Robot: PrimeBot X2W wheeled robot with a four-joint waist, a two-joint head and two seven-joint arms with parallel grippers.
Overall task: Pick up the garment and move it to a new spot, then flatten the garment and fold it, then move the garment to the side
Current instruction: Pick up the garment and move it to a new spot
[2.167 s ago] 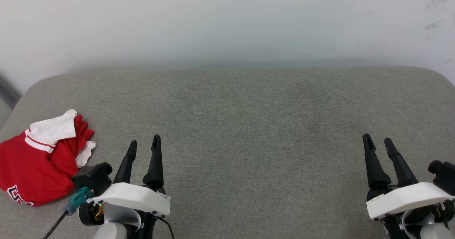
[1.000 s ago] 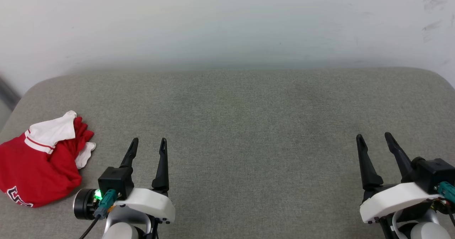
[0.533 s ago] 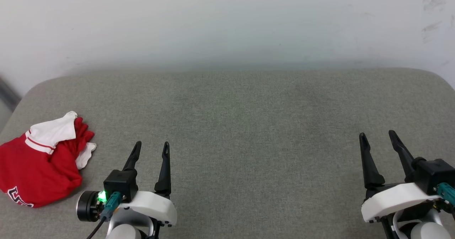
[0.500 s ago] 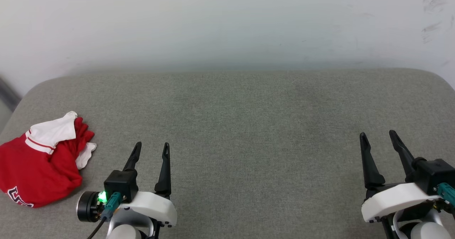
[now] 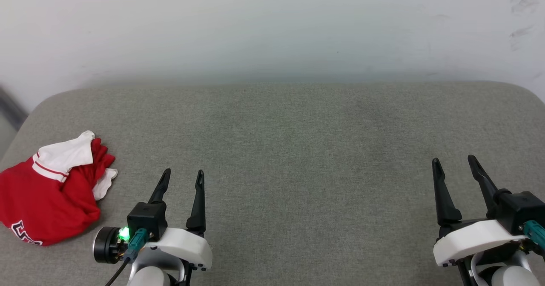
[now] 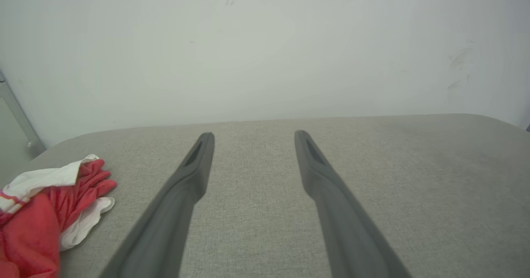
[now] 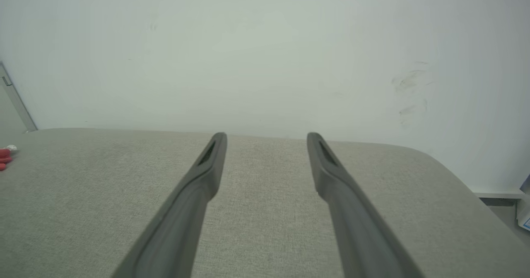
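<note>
The garment (image 5: pixel 47 201) lies crumpled on the grey padded bench (image 5: pixel 298 150), off to the left of the left hand (image 5: pixel 183 174) and level with its wrist, not touching its fingers. The left hand is wide open and holds nothing. The right hand (image 5: pixel 453 160), well apart from the garment on the far side, is also wide open and empty.

In the head view, dark white-outlined lettering (image 5: pixel 23 234) shows at the garment's near lower edge. It is cut off by a fold and cannot be read. A red-and-white striped trim (image 5: pixel 47 170) crosses the white sleeve on top.

The left wrist view looks along the left hand (image 6: pixel 254 134) and catches the garment (image 6: pixel 37 212) low on its left. There it shows the red folds and a white sleeve edge, but no lettering. The right wrist view, past the right hand (image 7: pixel 267 135), shows the garment (image 7: pixel 4 156) as a red speck at its left edge. Grey scuff marks (image 7: pixel 408 81) on the pale wall are clearer there.

A green light (image 5: pixel 124 234) glows on the left wrist.
</note>
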